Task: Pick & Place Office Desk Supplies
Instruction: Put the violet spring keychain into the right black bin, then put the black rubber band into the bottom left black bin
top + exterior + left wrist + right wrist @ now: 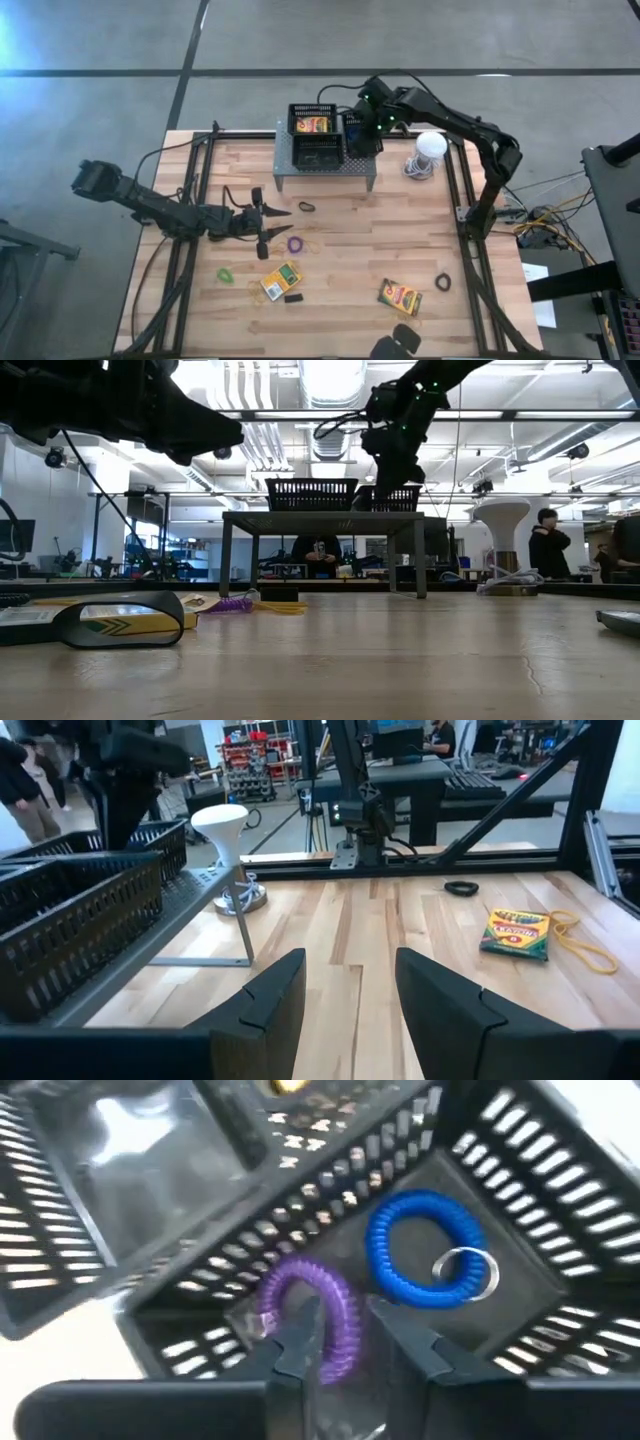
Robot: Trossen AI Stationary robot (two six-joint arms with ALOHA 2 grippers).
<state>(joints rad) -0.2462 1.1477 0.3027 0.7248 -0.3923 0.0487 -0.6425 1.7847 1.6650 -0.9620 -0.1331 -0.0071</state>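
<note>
1. Your right gripper (345, 1342) hangs over the small black lattice basket (520, 1210) at top centre of the high view, fingers parted around a purple coil loop (315, 1315).
2. One blue coil loop (420, 1245) with a metal ring lies in that same basket.
3. You have three baskets on the grey shelf (325, 165); one (314, 121) holds one crayon box.
4. Two crayon boxes lie on the table: one lower centre (281, 281), one lower right (399, 296).
5. Your left gripper (268, 226) waits at centre left, fingers spread and empty.
</note>
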